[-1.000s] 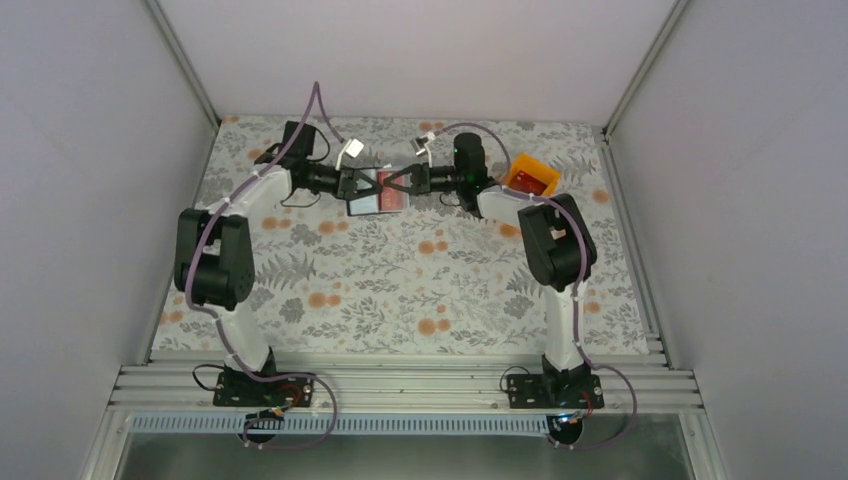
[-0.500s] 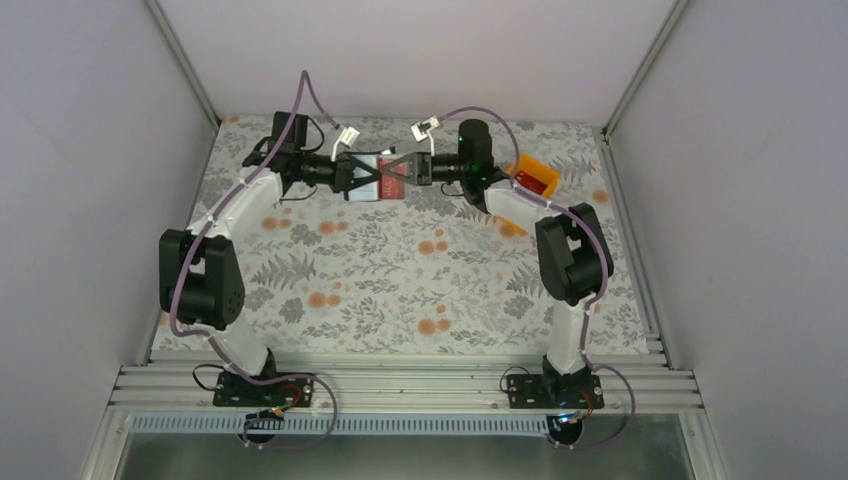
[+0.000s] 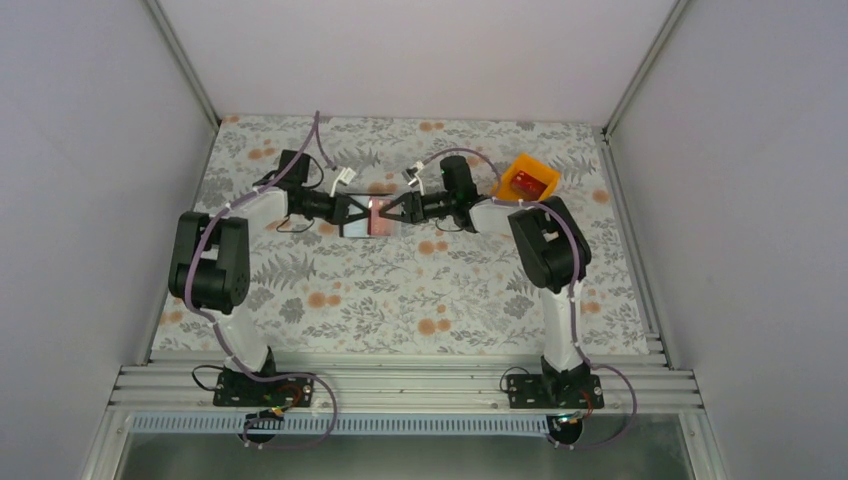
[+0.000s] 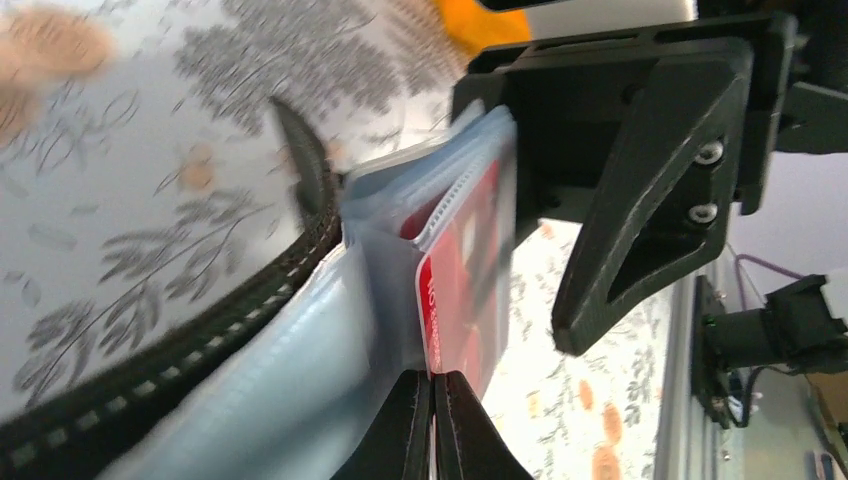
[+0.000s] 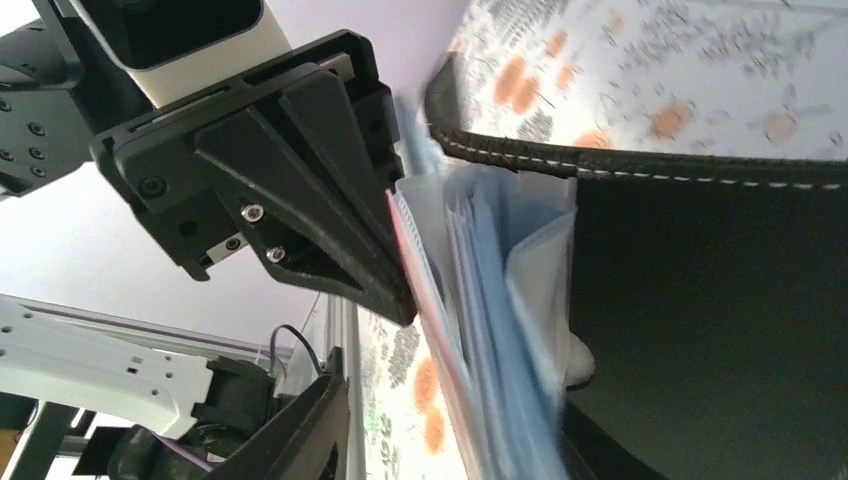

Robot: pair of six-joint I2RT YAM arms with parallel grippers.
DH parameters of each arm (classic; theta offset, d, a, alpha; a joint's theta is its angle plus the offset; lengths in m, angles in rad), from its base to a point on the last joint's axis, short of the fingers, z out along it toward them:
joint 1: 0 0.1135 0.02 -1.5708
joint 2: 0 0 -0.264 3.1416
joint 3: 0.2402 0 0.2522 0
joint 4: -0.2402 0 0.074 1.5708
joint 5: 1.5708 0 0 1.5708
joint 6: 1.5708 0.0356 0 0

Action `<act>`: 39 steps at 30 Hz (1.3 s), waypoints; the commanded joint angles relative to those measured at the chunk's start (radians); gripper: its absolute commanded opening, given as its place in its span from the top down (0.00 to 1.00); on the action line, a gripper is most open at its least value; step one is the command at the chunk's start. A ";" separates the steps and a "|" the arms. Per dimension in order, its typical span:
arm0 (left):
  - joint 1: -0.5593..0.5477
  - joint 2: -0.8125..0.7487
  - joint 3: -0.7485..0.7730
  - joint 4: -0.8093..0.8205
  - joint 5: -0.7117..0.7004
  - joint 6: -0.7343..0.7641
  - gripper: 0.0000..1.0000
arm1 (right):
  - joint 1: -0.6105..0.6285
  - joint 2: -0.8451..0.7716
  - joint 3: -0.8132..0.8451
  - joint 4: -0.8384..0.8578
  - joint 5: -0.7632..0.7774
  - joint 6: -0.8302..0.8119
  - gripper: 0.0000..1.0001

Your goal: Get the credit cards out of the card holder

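Observation:
The card holder (image 3: 362, 228) hangs open above the table between my two grippers; it is black with a stitched edge (image 4: 190, 340) and grey-blue plastic sleeves (image 5: 505, 330). A red credit card (image 4: 465, 270) stands out of the sleeves, and the left gripper (image 4: 432, 425) is shut on its lower edge. My right gripper (image 5: 460, 420) faces it from the other side, jaws open, with the sleeves and the card's thin edge (image 5: 420, 290) between them. From above, the left gripper (image 3: 360, 212) and right gripper (image 3: 394, 211) meet tip to tip at the red card (image 3: 381, 213).
An orange bin (image 3: 531, 178) with a red item inside stands at the back right, just behind the right arm's forearm. The flower-patterned table (image 3: 400, 290) spreads below. Grey walls close in both sides and the back.
Both grippers, with the card holder, have come nearer and lower from the back of the table. The left gripper has shut on the card. The right jaws have spread apart.

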State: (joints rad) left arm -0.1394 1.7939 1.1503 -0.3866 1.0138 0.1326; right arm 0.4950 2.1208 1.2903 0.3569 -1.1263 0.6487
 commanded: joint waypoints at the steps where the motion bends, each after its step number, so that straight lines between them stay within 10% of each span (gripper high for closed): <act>1: 0.026 0.040 -0.024 0.049 -0.042 0.078 0.98 | 0.000 0.049 0.030 -0.032 -0.029 -0.053 0.61; 12: 0.093 0.124 -0.062 0.047 -0.070 0.125 0.98 | -0.020 0.163 0.066 -0.130 -0.007 -0.100 0.79; 29: 0.107 0.095 -0.115 0.072 -0.119 0.207 0.98 | -0.052 0.049 0.196 -0.530 0.473 -0.256 0.33; 39: 0.107 0.076 -0.132 0.108 -0.115 0.224 0.98 | -0.034 0.036 0.300 -0.528 0.325 -0.510 0.23</act>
State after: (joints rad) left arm -0.0345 1.8980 1.0409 -0.3248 0.8936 0.3115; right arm 0.4500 2.1853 1.5723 -0.1844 -0.7254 0.2684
